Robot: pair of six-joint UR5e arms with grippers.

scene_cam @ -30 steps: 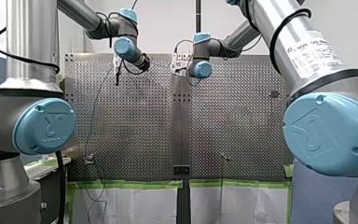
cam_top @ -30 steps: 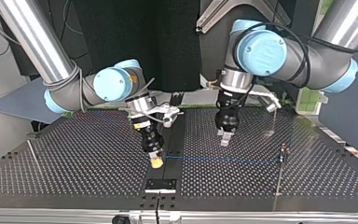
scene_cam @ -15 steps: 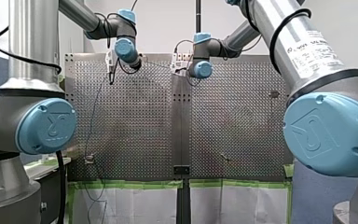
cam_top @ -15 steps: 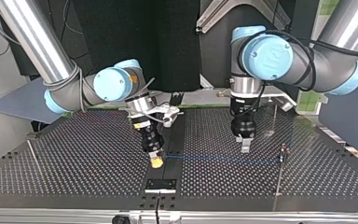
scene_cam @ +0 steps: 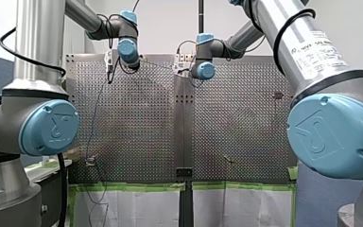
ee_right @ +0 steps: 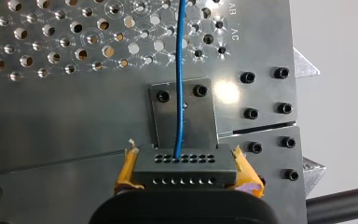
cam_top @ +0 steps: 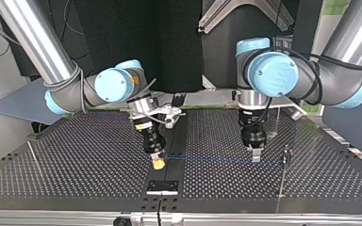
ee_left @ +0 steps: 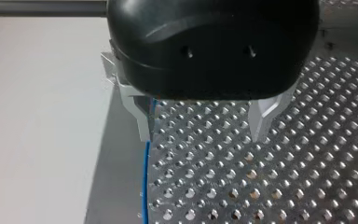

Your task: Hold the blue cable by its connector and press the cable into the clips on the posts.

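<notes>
Right gripper: my right gripper (cam_top: 158,161) hangs tilted, low over the middle seam of the perforated table (cam_top: 75,181), with yellow pads (ee_right: 127,169) at its tip.
Right jaws: clamped on the connector (ee_right: 185,170), one pad against each end of it.
Connector: a flat black block with two rows of small holes, held level above a small black plate (ee_right: 193,123) screwed to the table.
Blue cable: the blue cable (ee_right: 180,84) leaves a hole in the connector's upper row and runs straight ahead over the plate and the perforations. In the top view it stretches in a straight line toward the view's right, as far as the post (cam_top: 286,153).
Left gripper: my left gripper (ee_left: 203,126) points straight down over the cable, between connector and post and nearer the post.
Left jaws: apart, nothing gripped; the metal fingers (ee_left: 261,116) are bare.
Cable at left gripper: it runs close along the inner side of one finger; contact cannot be told.
Post: thin, upright. Whether the cable sits in its clip is too small to tell.
</notes>
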